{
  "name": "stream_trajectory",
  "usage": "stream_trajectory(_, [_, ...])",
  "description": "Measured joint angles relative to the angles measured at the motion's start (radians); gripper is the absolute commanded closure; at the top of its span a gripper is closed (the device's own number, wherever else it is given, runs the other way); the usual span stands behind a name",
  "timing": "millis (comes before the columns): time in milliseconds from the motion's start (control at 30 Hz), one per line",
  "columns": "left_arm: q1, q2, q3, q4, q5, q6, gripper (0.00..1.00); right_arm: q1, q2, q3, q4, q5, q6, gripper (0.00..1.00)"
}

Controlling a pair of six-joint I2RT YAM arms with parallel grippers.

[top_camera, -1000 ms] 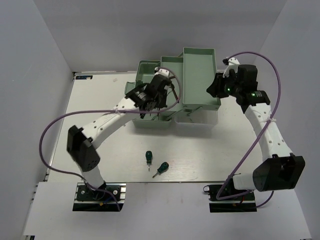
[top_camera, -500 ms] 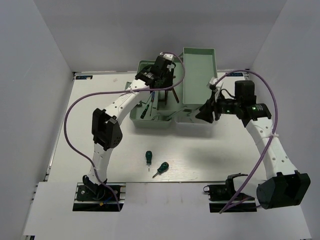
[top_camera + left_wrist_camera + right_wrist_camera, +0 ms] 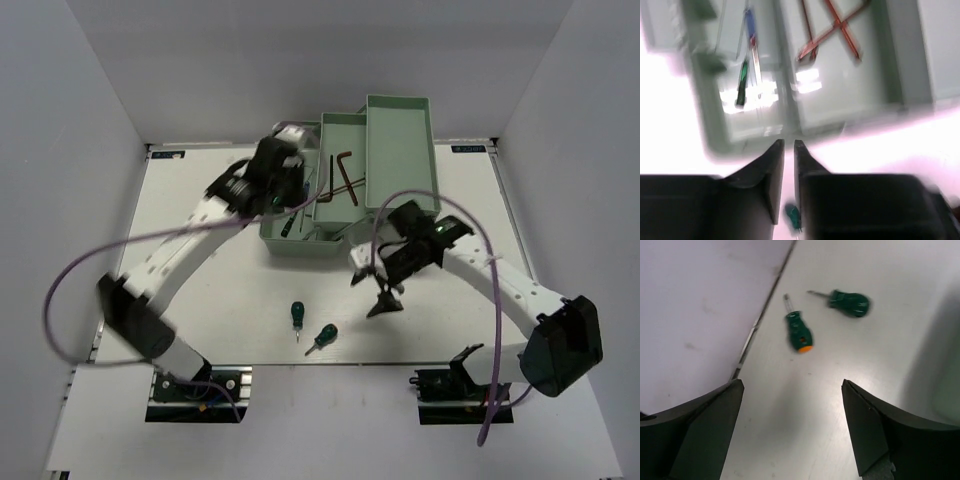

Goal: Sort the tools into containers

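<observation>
The toolbox stands at the back of the table with its sage-green trays [image 3: 400, 150] fanned out. Three reddish hex keys [image 3: 345, 175] [image 3: 832, 27] lie crossed in the middle tray. Two thin screwdrivers, one blue-handled [image 3: 751, 30], rest in the lower compartment [image 3: 300, 238]. My left gripper [image 3: 283, 192] [image 3: 789, 145] hovers high over the box's near-left corner, its jaws almost together with nothing between them. Two stubby green screwdrivers [image 3: 296, 315] [image 3: 322, 337] [image 3: 799, 332] [image 3: 850, 302] lie on the table. My right gripper [image 3: 372, 292] [image 3: 792, 385] is open wide just right of them, holding nothing.
Purple cables [image 3: 70, 280] loop off both arms above the table. The table's near edge [image 3: 760, 320] runs close in front of the two green screwdrivers. Grey walls close in on the left, right and back.
The left arm has pulled back from the far trays toward the box's near-left side; its jaws opened, then closed again. The right arm came down from the toolbox to the near table and opened wide.
</observation>
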Motion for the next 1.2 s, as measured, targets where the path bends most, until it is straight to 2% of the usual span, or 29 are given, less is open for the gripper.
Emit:
stream_trajectory(67, [-0.004, -0.192, -0.158, -0.006, -0.007, -0.037, 0.78, 0.076, 0.034, -0.042, 0.002, 0.042, -0.059, 0.13])
stream_trajectory(167, [-0.005, -0.432, -0.372, -0.019, -0.013, -0.095, 0.45, 0.187, 0.085, -0.096, 0.037, 0.105, -0.100, 0.15])
stream_trajectory(233, [-0.005, -0.529, -0.495, -0.024, -0.013, -0.147, 0.31, 0.235, 0.117, -0.114, 0.080, 0.140, -0.098, 0.18])
stream_trajectory(300, [-0.004, -0.576, -0.600, -0.041, -0.011, -0.197, 0.27, 0.275, 0.148, -0.128, 0.142, 0.183, -0.071, 0.20])
stream_trajectory(467, [-0.004, -0.581, -0.772, -0.062, 0.011, -0.287, 0.24, 0.365, 0.195, -0.167, 0.323, 0.292, 0.037, 0.24])
stream_trajectory(633, [-0.004, -0.584, -0.789, -0.048, 0.025, -0.319, 0.23, 0.435, 0.241, -0.196, 0.483, 0.388, 0.140, 0.25])
stream_trajectory(733, [-0.004, -0.594, -0.803, -0.023, 0.029, -0.326, 0.23, 0.473, 0.272, -0.212, 0.570, 0.447, 0.190, 0.30])
stream_trajectory(833, [-0.004, -0.606, -0.845, -0.003, 0.042, -0.335, 0.23, 0.506, 0.290, -0.236, 0.644, 0.500, 0.233, 0.39])
stream_trajectory(967, [-0.004, -0.607, -0.906, 0.023, 0.069, -0.356, 0.23, 0.526, 0.289, -0.257, 0.700, 0.528, 0.267, 0.66])
stream_trajectory(1067, [-0.004, -0.603, -0.917, 0.048, 0.094, -0.370, 0.23, 0.526, 0.278, -0.271, 0.725, 0.546, 0.279, 0.78])
stream_trajectory(1100, [-0.004, -0.596, -0.917, 0.066, 0.104, -0.373, 0.23, 0.526, 0.269, -0.277, 0.725, 0.552, 0.279, 0.89])
stream_trajectory(1133, [-0.004, -0.584, -0.917, 0.084, 0.118, -0.375, 0.23, 0.525, 0.257, -0.284, 0.722, 0.560, 0.279, 0.95])
stream_trajectory(1200, [-0.004, -0.539, -0.917, 0.123, 0.152, -0.372, 0.20, 0.517, 0.220, -0.290, 0.691, 0.575, 0.285, 1.00])
